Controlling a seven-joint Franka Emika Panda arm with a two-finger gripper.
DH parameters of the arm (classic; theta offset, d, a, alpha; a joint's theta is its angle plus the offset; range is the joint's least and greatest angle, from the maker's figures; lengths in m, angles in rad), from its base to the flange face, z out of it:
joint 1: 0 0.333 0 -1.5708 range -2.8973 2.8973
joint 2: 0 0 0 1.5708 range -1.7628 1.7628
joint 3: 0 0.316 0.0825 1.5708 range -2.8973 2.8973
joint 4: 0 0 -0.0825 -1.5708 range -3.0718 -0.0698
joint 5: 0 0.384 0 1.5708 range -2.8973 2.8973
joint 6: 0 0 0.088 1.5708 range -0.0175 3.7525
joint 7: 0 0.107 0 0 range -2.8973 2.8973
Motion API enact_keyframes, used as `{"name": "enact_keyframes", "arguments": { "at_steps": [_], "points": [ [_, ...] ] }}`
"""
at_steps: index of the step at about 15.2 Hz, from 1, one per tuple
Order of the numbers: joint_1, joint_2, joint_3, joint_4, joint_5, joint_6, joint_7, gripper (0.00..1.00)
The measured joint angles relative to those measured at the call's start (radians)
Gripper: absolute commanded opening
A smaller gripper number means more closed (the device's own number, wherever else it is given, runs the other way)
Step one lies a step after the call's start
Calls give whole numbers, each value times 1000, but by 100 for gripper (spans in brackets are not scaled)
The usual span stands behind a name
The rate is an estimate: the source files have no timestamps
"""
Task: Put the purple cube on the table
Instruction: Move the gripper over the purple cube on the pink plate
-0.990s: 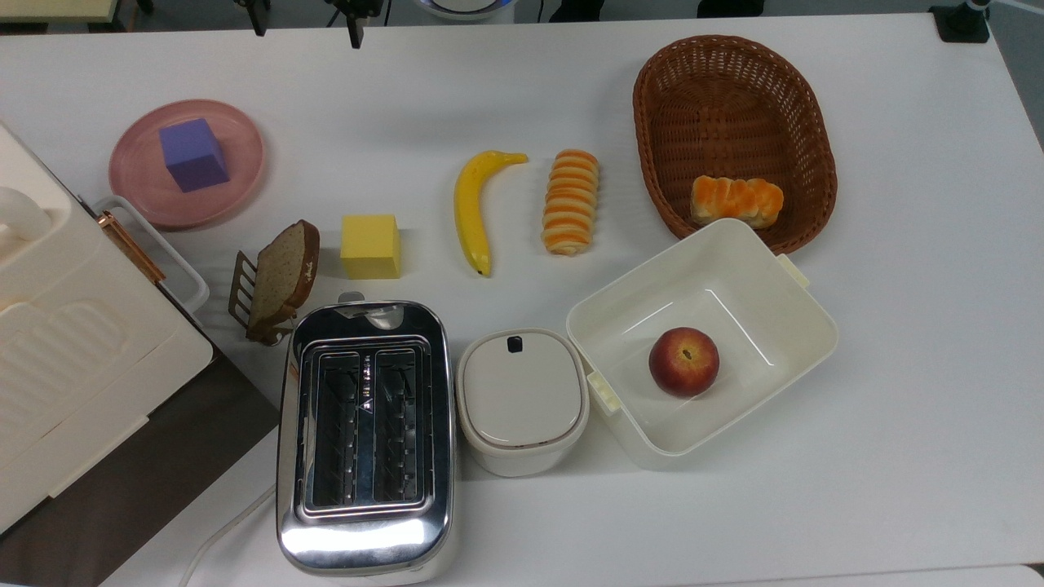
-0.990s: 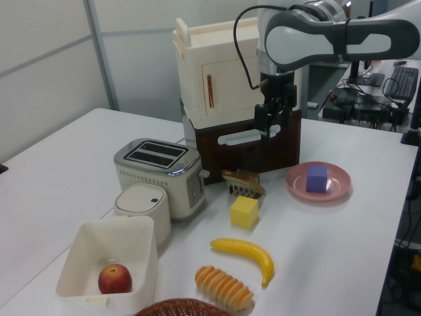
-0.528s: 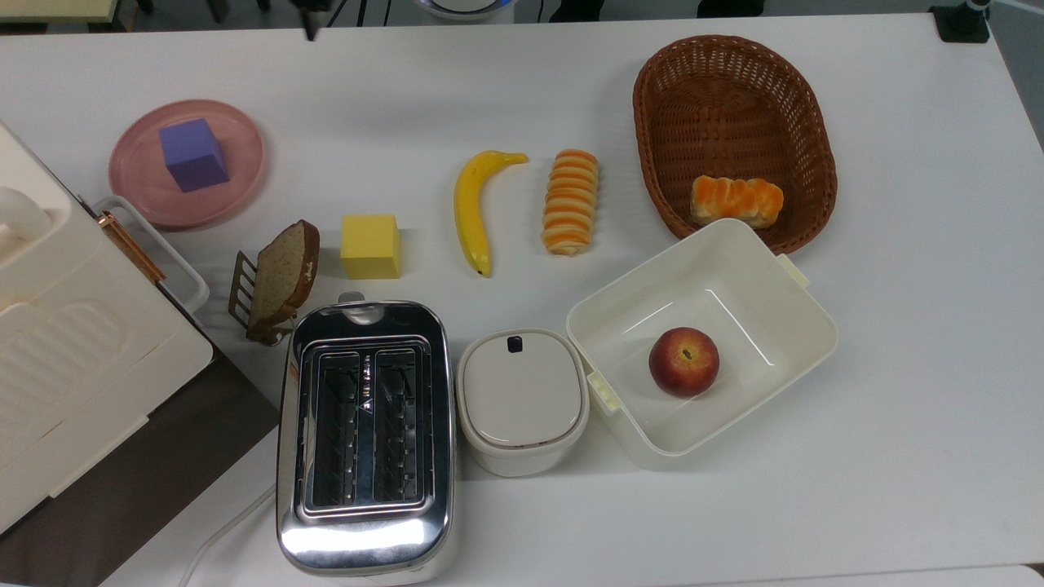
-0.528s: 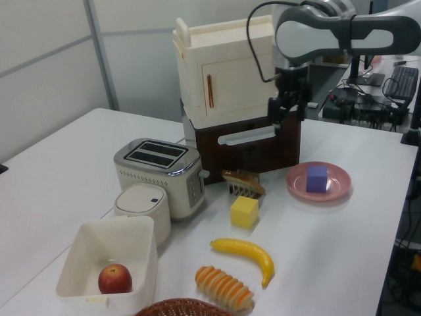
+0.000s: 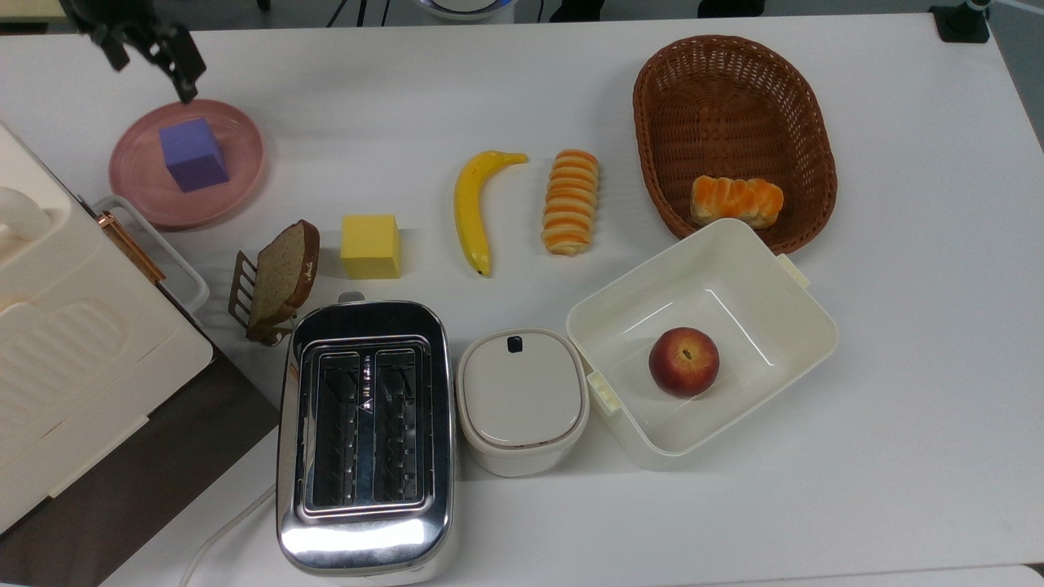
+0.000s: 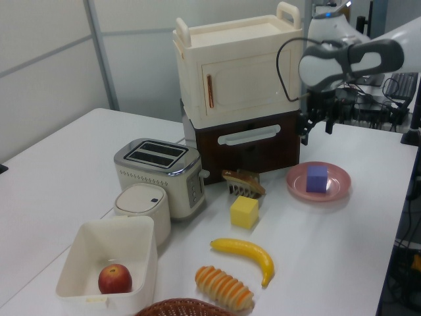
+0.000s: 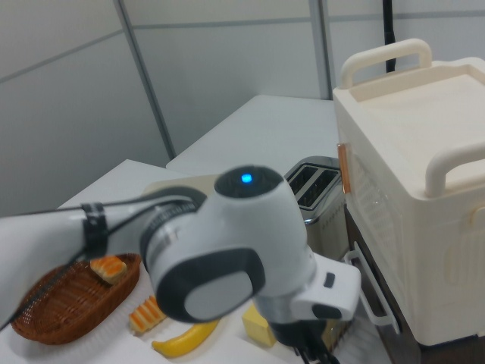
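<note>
The purple cube (image 5: 193, 154) sits on the round pink plate (image 5: 236, 181), near the desk's (image 5: 897, 489) corner beside the cream cabinet (image 5: 73, 359). In the top view it lies at about five o'clock from the end effector (image 5: 148, 59), which hangs above the plate's far rim with its fingers spread and nothing between them. In the left view the end effector (image 6: 317, 125) hovers at about twelve o'clock from the cube (image 6: 317, 178), well clear of it; in the top view its upper part is cut off by the frame edge, so its height over the plate is hard to judge there.
</note>
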Motion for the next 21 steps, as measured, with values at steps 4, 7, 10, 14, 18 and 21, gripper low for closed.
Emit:
{"name": "enact_keyframes", "arguments": {
  "at_steps": [4,7,10,14,18,21],
  "points": [
    [-1,76,0,-34,-3,122,0,100],
    [-1,106,0,-34,-20,129,0,100],
    [-4,123,0,-34,-46,129,0,100],
    [-33,137,0,-37,-52,132,7,100],
    [-100,138,-1,-36,45,172,113,100],
    [-99,136,5,-36,53,173,196,100]
  ]
}}
